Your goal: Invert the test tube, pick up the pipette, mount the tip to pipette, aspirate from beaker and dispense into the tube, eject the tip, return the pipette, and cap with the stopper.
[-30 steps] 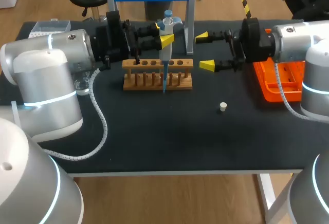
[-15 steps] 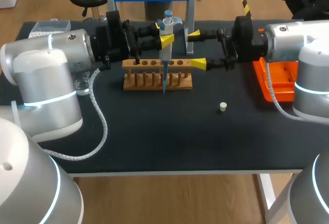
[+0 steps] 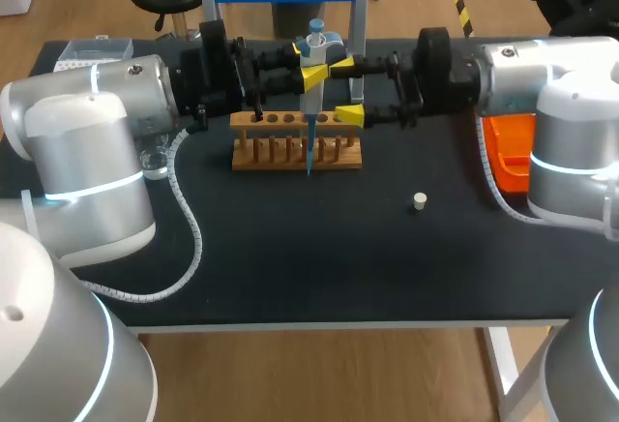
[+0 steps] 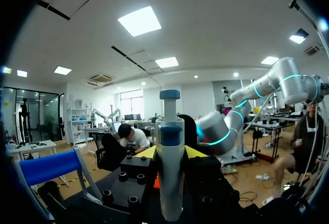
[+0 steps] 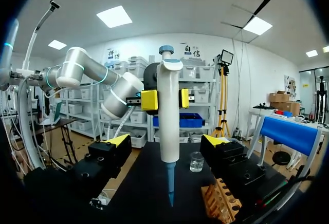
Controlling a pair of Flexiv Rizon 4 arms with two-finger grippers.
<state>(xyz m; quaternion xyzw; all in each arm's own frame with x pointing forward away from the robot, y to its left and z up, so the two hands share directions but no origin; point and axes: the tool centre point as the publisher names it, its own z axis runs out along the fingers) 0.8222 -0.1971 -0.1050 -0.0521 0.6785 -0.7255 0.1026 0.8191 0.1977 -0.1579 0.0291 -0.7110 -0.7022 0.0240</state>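
pipette (image 3: 312, 59) held upright over the wooden rack (image 3: 280, 151), its blue tip (image 3: 309, 156) pointing down, my left gripper (image 3: 314, 76) clenched on its body from two sides. my right gripper (image 3: 344, 91) sits level with it, fingers released and spread to either side of the pipette without touching. a small white stopper (image 3: 419, 200) lies well apart on the black tabletop (image 3: 290, 248); a beaker (image 5: 196, 161) stands ahead of my right gripper.

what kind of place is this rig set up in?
Probably a chemistry-style lab bench staged for robot work: a pipette, a wooden test tube rack and a small glass beaker sit on or over a black table.
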